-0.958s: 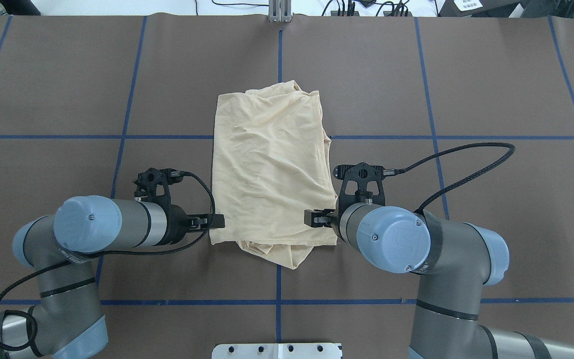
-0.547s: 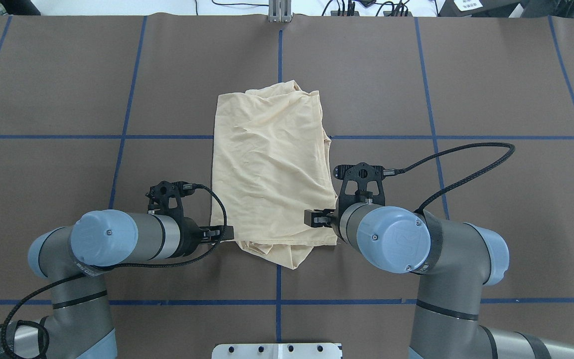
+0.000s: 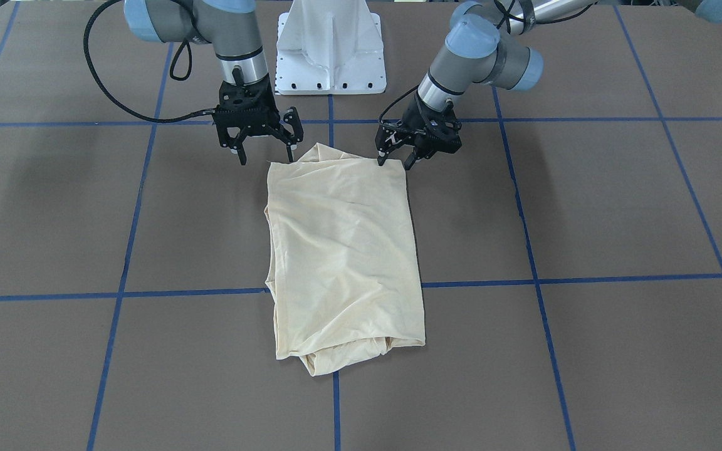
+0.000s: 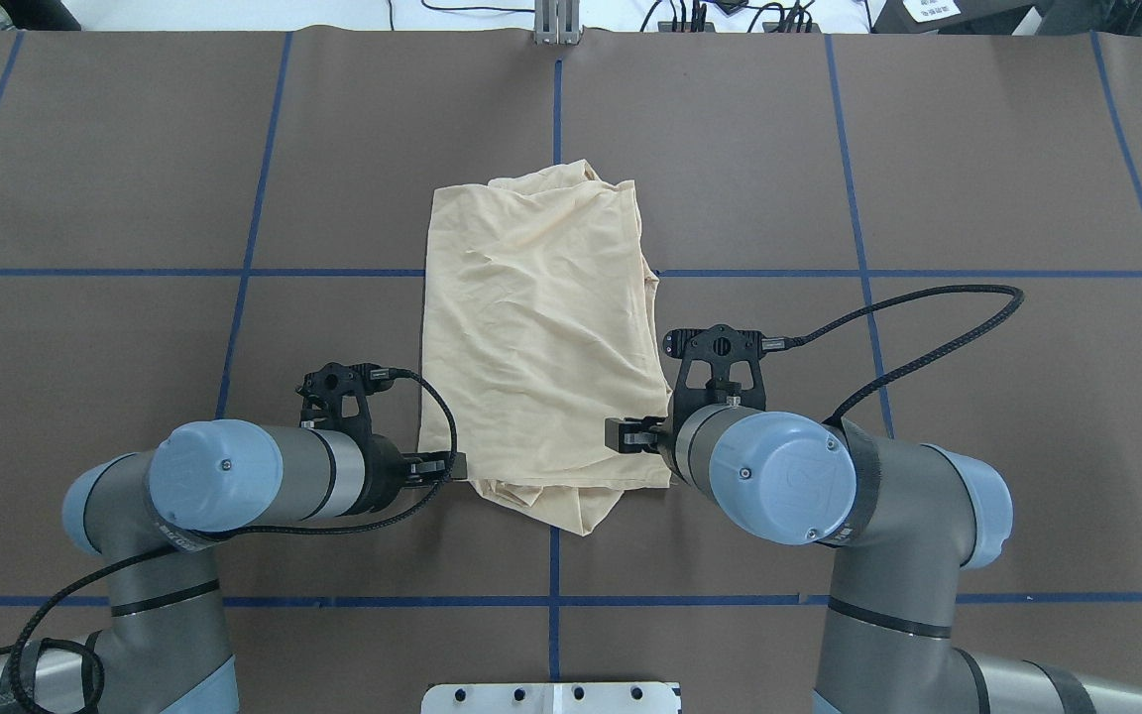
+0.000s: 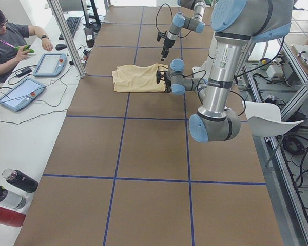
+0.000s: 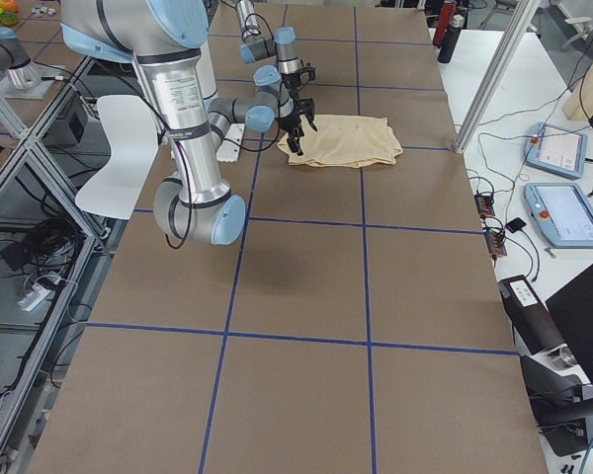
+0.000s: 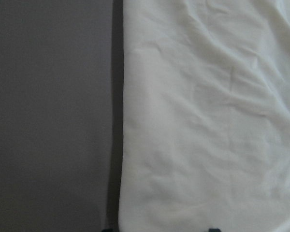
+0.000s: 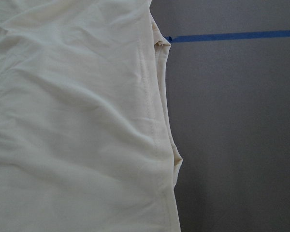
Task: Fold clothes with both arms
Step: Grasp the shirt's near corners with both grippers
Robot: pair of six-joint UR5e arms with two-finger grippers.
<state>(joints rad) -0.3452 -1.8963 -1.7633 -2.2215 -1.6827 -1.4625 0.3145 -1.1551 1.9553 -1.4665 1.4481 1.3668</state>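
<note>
Left hand (image 3: 394, 164) and right hand (image 3: 266, 156), you'll see, both stand open and empty at the robot-side corners of the folded T-shirt (image 3: 342, 250) on the bench (image 3: 586, 207).

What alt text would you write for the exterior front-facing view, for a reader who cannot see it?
A pale yellow shirt lies folded into a rectangle on a brown table with blue grid lines. The left gripper and the right gripper, both open, hang at its two far corners.
</note>
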